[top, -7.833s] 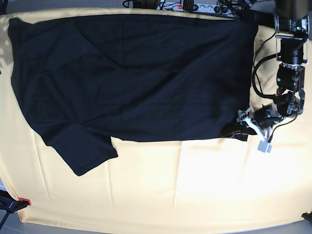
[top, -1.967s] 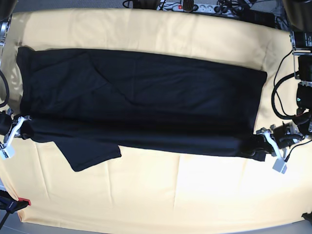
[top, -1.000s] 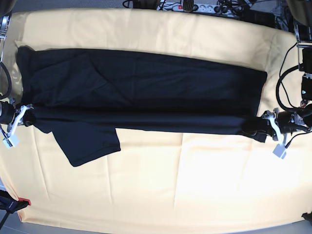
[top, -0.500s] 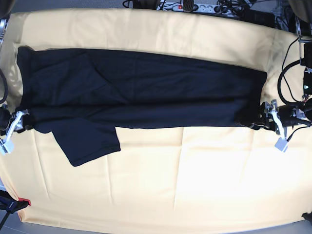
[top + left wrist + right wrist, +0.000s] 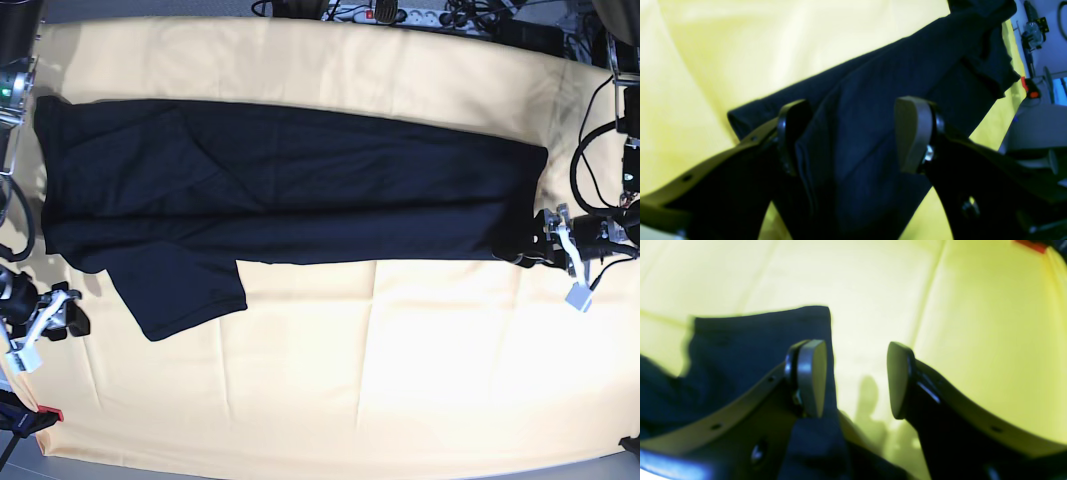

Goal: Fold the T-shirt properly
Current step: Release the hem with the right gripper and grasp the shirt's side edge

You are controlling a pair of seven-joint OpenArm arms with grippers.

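The T-shirt [image 5: 300, 180] lies in a wide band across the cloth [image 5: 330, 380], sleeve jutting near left in the base view. Left gripper [image 5: 530, 262], low and angled inward at the right corner, and right gripper [image 5: 78, 310], beside the near-left edge, hang partly open, gripping nothing. Smoothing the fold calls for lifting clear without snagging fabric, then flattening gently.

A pale cream cloth [image 5: 330, 400] lies beneath everything, lightly creased, its lower edge curving along the bottom of the base view. Light falls brightly on it there; in both wrist views it looks yellower, with soft shadows.
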